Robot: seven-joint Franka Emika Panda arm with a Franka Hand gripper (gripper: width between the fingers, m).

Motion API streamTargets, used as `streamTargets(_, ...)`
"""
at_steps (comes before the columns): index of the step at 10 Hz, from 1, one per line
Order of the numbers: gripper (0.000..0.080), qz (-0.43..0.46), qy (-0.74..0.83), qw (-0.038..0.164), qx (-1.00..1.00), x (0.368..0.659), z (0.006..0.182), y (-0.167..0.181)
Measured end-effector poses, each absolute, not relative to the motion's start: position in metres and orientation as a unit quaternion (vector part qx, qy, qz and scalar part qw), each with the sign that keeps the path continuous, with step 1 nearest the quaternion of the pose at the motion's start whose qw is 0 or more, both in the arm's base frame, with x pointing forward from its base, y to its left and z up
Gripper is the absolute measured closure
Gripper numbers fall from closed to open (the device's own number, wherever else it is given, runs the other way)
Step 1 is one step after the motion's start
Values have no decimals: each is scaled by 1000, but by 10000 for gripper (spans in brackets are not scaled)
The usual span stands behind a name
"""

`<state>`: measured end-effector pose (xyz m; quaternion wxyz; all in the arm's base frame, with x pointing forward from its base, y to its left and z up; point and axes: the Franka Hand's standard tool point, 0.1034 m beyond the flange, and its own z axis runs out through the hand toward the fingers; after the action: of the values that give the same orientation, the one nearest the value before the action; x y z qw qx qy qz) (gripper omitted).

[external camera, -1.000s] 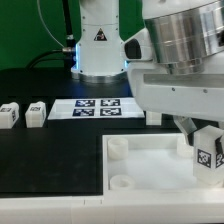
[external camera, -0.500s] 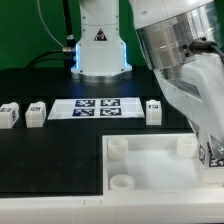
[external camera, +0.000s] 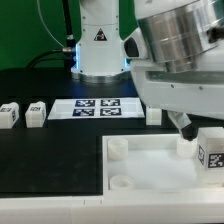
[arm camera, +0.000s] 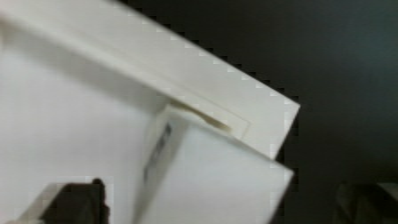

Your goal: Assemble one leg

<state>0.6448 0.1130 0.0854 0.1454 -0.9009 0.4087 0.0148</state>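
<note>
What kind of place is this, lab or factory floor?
Most likely a robotics lab bench: a black table carrying the marker board, small tagged white blocks laid out in a row, and the arm's base standing behind them.

The desk [external camera: 50, 150] is matt black. The big tray piece [external camera: 150, 168] and the leg [external camera: 210, 152] look like smooth, matt white plastic, and the leg's tag is flat black-and-white print. The arm's shell [external camera: 180, 45] is glossy and catches the light. The marker board [external camera: 98, 108] is dull white.
</note>
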Motion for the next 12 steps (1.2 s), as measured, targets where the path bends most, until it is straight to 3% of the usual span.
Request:
streamTargets(3, 151, -8, 252, 139, -958, 644, 84, 111)
streamTargets(4, 151, -20, 180, 115, -977, 646, 86, 114)
streamTargets(6, 151, -39, 45, 92, -994, 645, 84, 123)
streamTargets(8, 151, -41, 51, 92, -994, 646, 83, 126)
streamTargets(9, 263, -41, 53, 93, -993, 646, 83, 126)
streamTargets(10, 263, -35, 109, 98, -989, 646, 83, 127)
streamTargets(11, 447, -31, 166, 99, -981, 646, 83, 124)
streamTargets(12, 479, -26, 213, 99, -972, 646, 82, 123)
